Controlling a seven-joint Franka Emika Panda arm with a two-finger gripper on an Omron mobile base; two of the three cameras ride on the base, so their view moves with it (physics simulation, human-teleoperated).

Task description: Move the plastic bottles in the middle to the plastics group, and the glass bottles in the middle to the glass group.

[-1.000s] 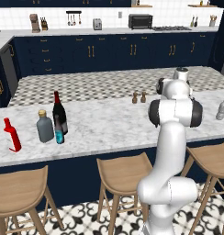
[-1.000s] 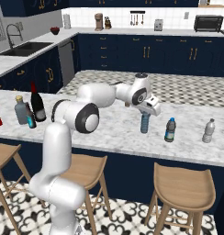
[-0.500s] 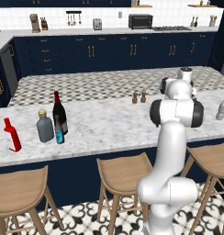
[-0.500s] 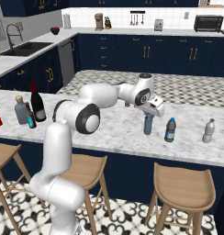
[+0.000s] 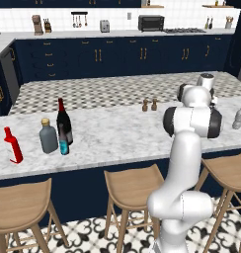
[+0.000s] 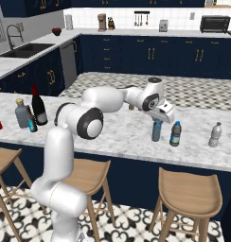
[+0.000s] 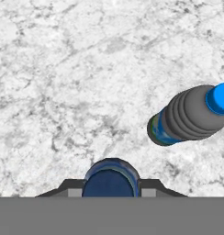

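My gripper is shut on the top of the small pale-blue plastic bottle, which hangs upright at or just above the marble counter. In the hand view its round blue top sits between my fingertips. Just to its right stands the dark blue-capped water bottle, and further right the clear grey water bottle. At the counter's left end stand the black wine bottle, the small teal-labelled bottle, the squat grey bottle and the red bottle.
Two small shakers stand near the far edge of the island. Wooden stools line the near side below the counter edge. A sink lies on the far left counter.
My gripper has carried the pale-blue bottle to the right and lower, closer to the dark blue-capped bottle. The bottles at the left end have not moved.
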